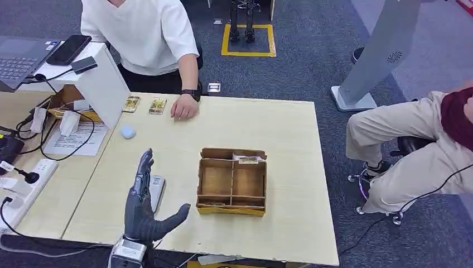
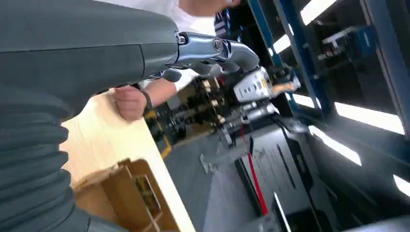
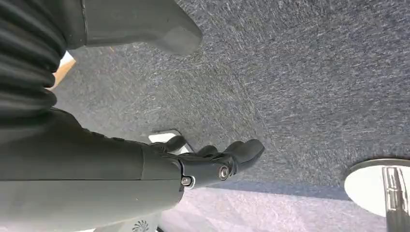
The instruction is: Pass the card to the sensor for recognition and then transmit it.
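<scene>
My left hand (image 1: 144,202) stands upright above the table's near left part, fingers apart and thumb out, holding nothing. Just behind it lies a small grey-white sensor (image 1: 158,187). Two yellow cards (image 1: 131,104) (image 1: 158,105) lie at the table's far edge, beside a person's hand (image 1: 184,107). In the left wrist view my left hand (image 2: 208,50) is stretched out with that person's hand (image 2: 129,101) beyond it. My right hand (image 3: 212,162) hangs over grey carpet with its fingers loosely extended and nothing in them.
A wooden divided box (image 1: 231,181) (image 2: 125,193) sits mid-table with a card (image 1: 248,159) in its far section. A white round object (image 1: 128,132) lies left of centre. At the left stand a white stand (image 1: 103,84), phone (image 1: 68,49), laptop (image 1: 19,56), power strip (image 1: 22,190). A person (image 1: 413,145) sits at the right.
</scene>
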Controlling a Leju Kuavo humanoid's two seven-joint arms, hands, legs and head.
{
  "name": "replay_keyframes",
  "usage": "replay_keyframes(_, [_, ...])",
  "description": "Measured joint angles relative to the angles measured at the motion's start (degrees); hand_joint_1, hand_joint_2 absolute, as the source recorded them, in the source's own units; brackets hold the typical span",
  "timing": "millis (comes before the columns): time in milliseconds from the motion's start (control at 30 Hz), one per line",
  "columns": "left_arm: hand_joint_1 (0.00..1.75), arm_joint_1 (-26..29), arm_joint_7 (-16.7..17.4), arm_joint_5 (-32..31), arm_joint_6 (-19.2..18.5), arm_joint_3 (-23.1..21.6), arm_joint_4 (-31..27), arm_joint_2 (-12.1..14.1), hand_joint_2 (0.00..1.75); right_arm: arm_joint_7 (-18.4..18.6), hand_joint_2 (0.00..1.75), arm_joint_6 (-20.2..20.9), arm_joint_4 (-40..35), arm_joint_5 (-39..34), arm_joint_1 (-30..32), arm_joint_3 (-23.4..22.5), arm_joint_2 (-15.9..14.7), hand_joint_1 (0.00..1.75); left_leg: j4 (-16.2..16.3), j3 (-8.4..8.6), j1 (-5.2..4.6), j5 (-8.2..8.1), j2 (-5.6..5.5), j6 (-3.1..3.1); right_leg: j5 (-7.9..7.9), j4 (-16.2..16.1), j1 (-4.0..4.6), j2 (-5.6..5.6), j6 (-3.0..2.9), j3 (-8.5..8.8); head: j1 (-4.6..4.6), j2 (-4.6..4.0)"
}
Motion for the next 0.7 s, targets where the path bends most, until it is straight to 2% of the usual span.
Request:
replay_keyframes(67, [0.0,0.0,-0.6,-0.4,-2.9,-1.7,0.0,1.0,1.75,-0.1,1.75,0.0,0.0,0.0,-0.3,0.4,0.0,0.0,0.0,0.0,0.0,0.0,0.0,0.0,0.0,0.0,0.0,0.0,0.0,-0.01,0.0,0.0])
replay_keyframes(233, [0.0,-0.5,-0.3,-3.8,-4.9,-3.5,0.0,2.4,1.75,-0.8,1.75,0.0,0.0,-0.3,-0.7,0.7,0.0,0.0,0.0,0.0,0.0,0.0,0.0,0.0,0.0,0.0,0.0,0.0,0.0,-0.01,0.02,0.0])
replay_keyframes(533, [0.0,-1.6,3.7,-14.7,-4.4,-6.0,1.0,4.9,1.75,-1.0,1.75,0.0,-0.1,-0.3,-1.2,0.7,0.0,0.0,0.0,0.01,0.01,0.0,0.0,0.0,0.0,0.0,0.0,0.01,0.0,-0.01,0.0,0.02])
replay_keyframes(700, [0.0,-2.7,8.0,-21.4,-3.5,-7.1,2.3,5.7,1.75,-1.1,1.75,0.0,-0.1,-0.3,-1.3,0.7,0.0,0.0,0.0,0.0,0.0,0.0,0.0,0.0,0.0,0.0,0.0,0.0,0.0,-0.01,0.0,0.02])
